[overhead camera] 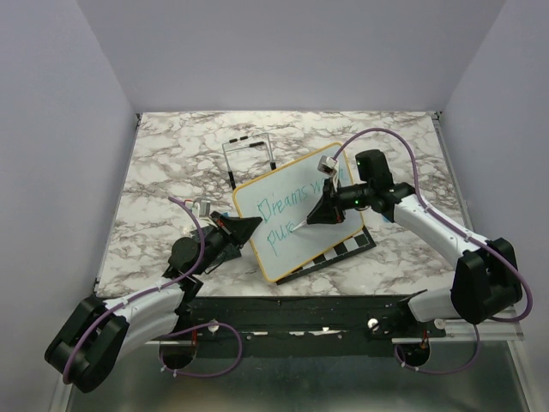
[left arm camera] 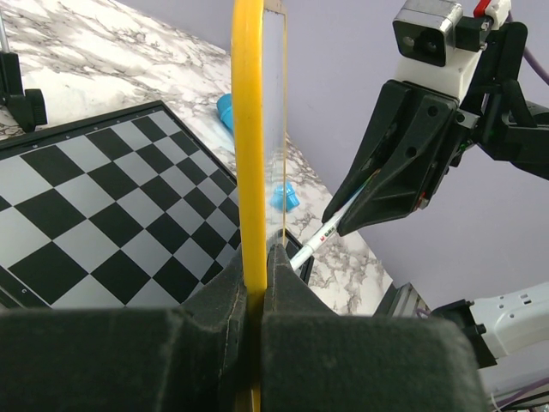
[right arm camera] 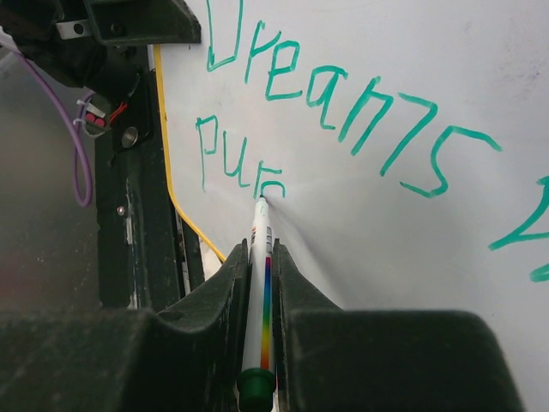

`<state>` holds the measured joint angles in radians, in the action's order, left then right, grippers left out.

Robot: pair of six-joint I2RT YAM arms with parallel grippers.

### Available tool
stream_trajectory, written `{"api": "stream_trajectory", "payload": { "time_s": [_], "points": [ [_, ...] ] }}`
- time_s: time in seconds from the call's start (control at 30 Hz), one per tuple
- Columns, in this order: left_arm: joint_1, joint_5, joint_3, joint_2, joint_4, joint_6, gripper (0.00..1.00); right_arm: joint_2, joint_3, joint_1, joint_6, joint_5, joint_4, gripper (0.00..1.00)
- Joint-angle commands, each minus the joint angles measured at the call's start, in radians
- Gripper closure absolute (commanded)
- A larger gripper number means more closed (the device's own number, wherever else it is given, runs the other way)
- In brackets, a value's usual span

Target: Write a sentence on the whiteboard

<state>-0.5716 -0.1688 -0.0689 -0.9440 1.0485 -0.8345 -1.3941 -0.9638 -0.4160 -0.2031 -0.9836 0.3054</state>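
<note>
1. Left tool [left arm camera: 255, 262] clamped on whiteboard [overhead camera: 296, 249] frame, board propped up mid surface [overhead camera: 171, 163].
2. Right tool [right arm camera: 260, 257] clamped on marker [right arm camera: 258, 225], tip on second line of sentence [right arm camera: 343, 94], at "pur".
3. Next: write the word's remaining letters rightward, light contact.

Looks like a robotics lab test cell rather than a home or office. Centres on a marble-patterned bench [overhead camera: 171, 163], boxed in by plain pale-lilac walls [overhead camera: 283, 51] behind it and along both its sides. Has two white-and-black robot arms, the left arm [overhead camera: 146, 305] and the right arm [overhead camera: 433, 225], bolted to a black rail [overhead camera: 300, 311] at the bench's near edge, with purple cables [overhead camera: 200, 249] looped along them and a small camera housing [left arm camera: 426, 34] on each wrist. Holds only staged props over the bench, among them a whiteboard [overhead camera: 292, 253] and a chessboard [overhead camera: 347, 248].
</note>
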Motion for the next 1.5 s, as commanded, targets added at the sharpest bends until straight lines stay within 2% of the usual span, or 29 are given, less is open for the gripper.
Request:
{"api": "stream_trajectory", "payload": {
  "time_s": [0.0,0.37,0.97,1.2,1.47],
  "points": [
    [-0.005,0.005,0.009,0.016,-0.034,0.086,1.0,0.015,-0.007,0.008,-0.022,0.065,0.028,0.99],
    [-0.005,0.008,0.007,0.016,-0.039,0.091,1.0,0.015,0.013,0.037,-0.033,0.054,0.044,0.99],
    [-0.004,0.0,0.004,-0.01,-0.012,0.083,1.0,0.015,-0.046,-0.012,0.008,-0.017,0.024,0.99],
    [-0.005,-0.001,0.0,-0.01,-0.019,0.089,1.0,0.086,-0.024,0.084,0.037,-0.049,-0.003,0.99],
    [-0.005,-0.006,-0.002,-0.027,0.001,0.083,1.0,0.046,-0.029,0.098,0.047,-0.049,-0.022,0.99]
  ]
}}
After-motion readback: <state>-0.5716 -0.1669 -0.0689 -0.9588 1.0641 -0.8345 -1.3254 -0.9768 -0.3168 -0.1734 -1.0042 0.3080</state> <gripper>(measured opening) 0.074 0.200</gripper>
